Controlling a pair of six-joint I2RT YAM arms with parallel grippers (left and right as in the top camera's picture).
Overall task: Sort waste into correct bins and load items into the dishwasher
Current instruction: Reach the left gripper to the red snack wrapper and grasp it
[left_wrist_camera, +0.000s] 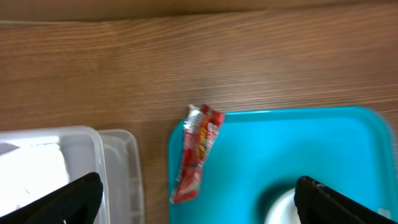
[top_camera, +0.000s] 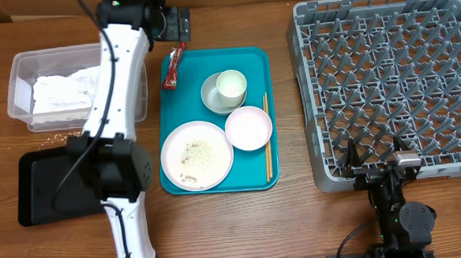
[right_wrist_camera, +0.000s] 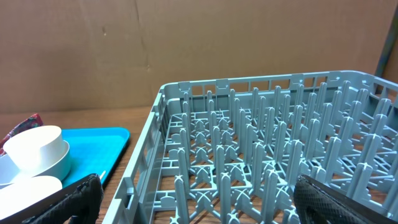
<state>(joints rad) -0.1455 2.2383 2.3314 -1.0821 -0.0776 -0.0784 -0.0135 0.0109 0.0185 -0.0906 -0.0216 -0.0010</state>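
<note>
A red-and-white wrapper (top_camera: 173,66) lies over the far left edge of the teal tray (top_camera: 252,65). It also shows in the left wrist view (left_wrist_camera: 198,152). My left gripper (top_camera: 178,25) is open and empty, just beyond the wrapper; in its own view (left_wrist_camera: 199,208) the fingers straddle the wrapper. White napkins (top_camera: 62,90) lie in the clear tub (top_camera: 22,65). The black tray (top_camera: 48,190) is at the front left. The white plate (top_camera: 197,155) holds rice scraps. The small white bowl (top_camera: 249,128), the grey bowl (top_camera: 211,97) and the white cup (top_camera: 231,85) stand on the teal tray. My right gripper (top_camera: 374,157) is open and empty at the front edge of the dish rack (top_camera: 394,81).
Chopsticks (top_camera: 267,139) lie along the right side of the teal tray. A few pale scraps (top_camera: 57,139) lie on the table between the tub and the black tray. My left arm (top_camera: 118,95) crosses above the tub's right end and the black tray.
</note>
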